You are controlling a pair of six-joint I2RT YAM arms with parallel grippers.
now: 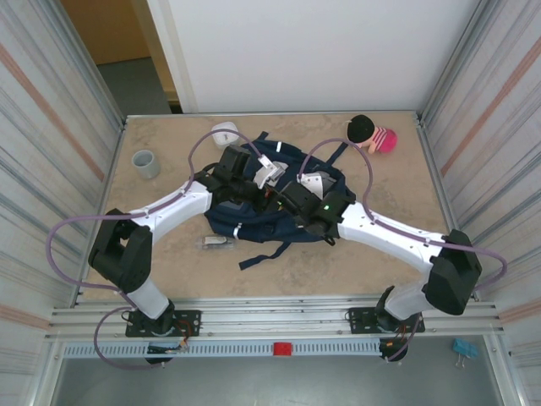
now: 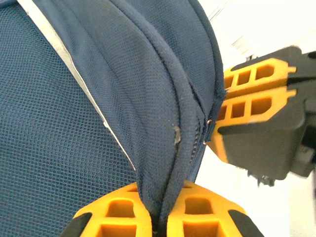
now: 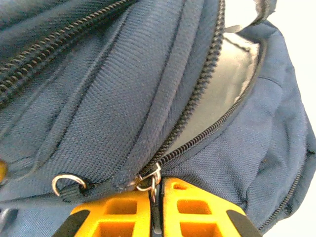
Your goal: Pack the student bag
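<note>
One student bag point(image 1: 226, 218), any writing unreadable.

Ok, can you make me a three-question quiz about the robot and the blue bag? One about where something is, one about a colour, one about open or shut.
1. Where does the grey cup stand?
A) left of the student bag
B) inside it
C) on top of it

2. What colour are the right gripper fingers?
A) green
B) orange
C) pink

3. How is the zipper that the right gripper pinches?
A) fully closed
B) partly open
C) ripped off

Answers: 1 A, it stands apart on the bag's left. 2 B, the wrist view shows them orange. 3 B, grey lining shows through the gap.
</note>
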